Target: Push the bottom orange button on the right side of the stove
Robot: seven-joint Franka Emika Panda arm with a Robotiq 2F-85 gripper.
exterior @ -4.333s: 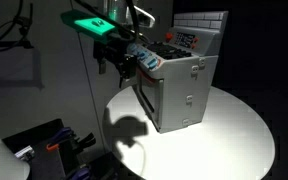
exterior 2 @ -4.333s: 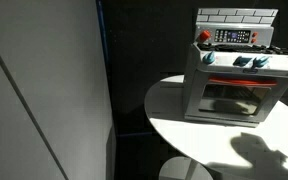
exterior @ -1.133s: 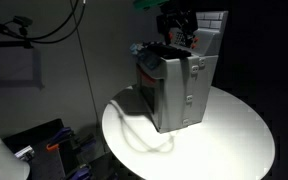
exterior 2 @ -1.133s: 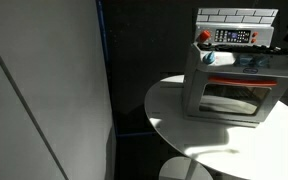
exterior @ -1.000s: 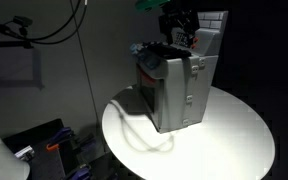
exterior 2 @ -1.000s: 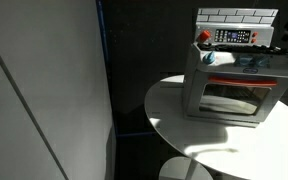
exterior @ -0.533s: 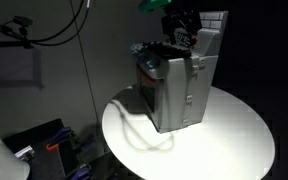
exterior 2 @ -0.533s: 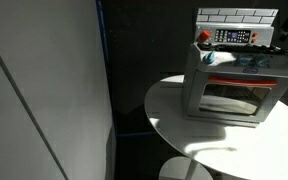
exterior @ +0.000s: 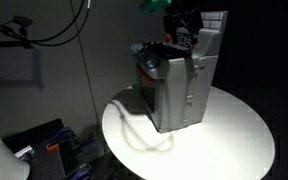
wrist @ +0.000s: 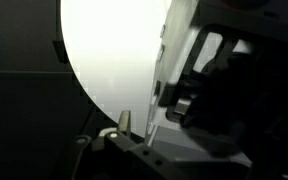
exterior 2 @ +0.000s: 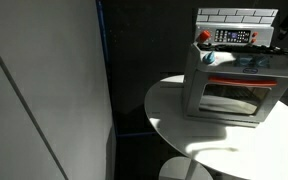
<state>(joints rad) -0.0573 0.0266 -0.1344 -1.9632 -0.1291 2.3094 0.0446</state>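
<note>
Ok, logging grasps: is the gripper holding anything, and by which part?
Nothing appears held; the gripper hangs over the top of the stove, jaws too dark to read.

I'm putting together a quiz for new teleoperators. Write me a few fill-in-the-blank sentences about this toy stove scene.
1. The stove stands on a round ____ table.
2. The gripper hangs ____ the stove's top, close to the tiled back panel.
3. In an exterior view, the oven door is ____.

Missing words: white; above; closed.
</note>
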